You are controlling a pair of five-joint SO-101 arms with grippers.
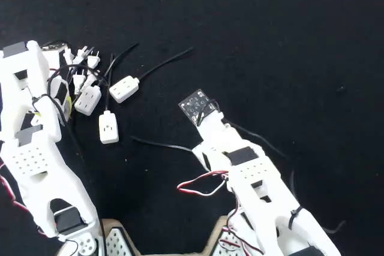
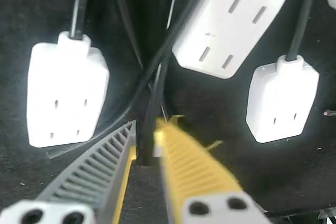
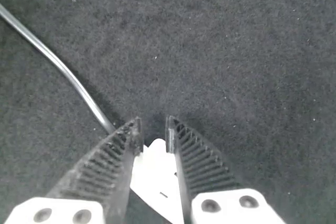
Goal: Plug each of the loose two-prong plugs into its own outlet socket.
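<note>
At the left edge of the overhead frame, my left arm [image 1: 33, 148] runs up toward the clutter in the upper left. Its wrist view shows the left gripper [image 2: 147, 129] pinched almost closed on a black cord [image 2: 149, 98]. The grey finger [image 2: 100, 166] is on one side of the cord and the yellow finger [image 2: 194, 166] on the other, and the cord carries on past the tips. Just beyond those tips lies the wide socket [image 2: 236, 22], white, with its slots facing up in pairs. A narrower white block with a black lead lies off each finger's side.

In the overhead frame, the loose plugs [image 1: 93, 61] sit upper left. They are small and white, with prongs showing, and they are tangled with black leads. Just below them is the wide socket [image 1: 88, 100]. To its right is the angled socket [image 1: 124, 88], and lower down is the upright socket [image 1: 108, 127]. All three rest on the black table [image 1: 300, 58], near one another but not touching.

Further right, a thin black cable [image 1: 162, 145] crosses the centre and meets my right arm [image 1: 252, 172], which lies diagonally from the lower right. In its wrist view, the right gripper [image 3: 154, 127] is only slightly open and is clamped on a white socket [image 3: 155, 177] held between the ribbed fingers. The cable [image 3: 58, 66] reaches it from one side. I can see its slots.
</note>
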